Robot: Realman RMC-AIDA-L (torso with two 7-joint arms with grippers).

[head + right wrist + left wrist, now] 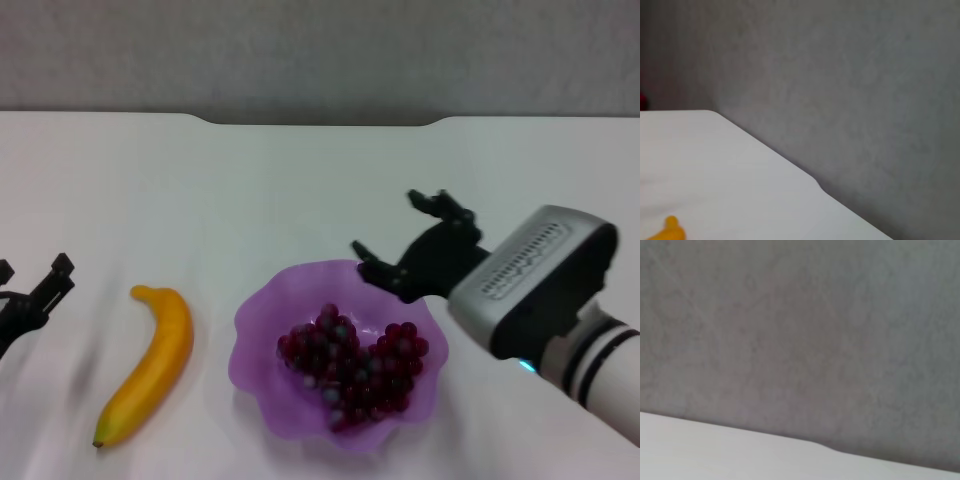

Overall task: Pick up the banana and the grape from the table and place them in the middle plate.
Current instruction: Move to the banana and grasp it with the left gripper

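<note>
The purple scalloped plate (262, 318) sits on the white table (250, 190) at front centre. The dark red grape bunch (352, 365) lies inside it. The yellow banana (153, 364) lies on the table just left of the plate; its tip also shows in the right wrist view (666, 230). My right gripper (395, 235) is open and empty, high above the plate's far right rim. My left gripper (40, 290) is at the far left edge of the head view, left of the banana and apart from it.
The table's far edge has a notch (320, 122) against a grey wall (320, 50). The wrist views show mostly the wall and the table edge (740, 450).
</note>
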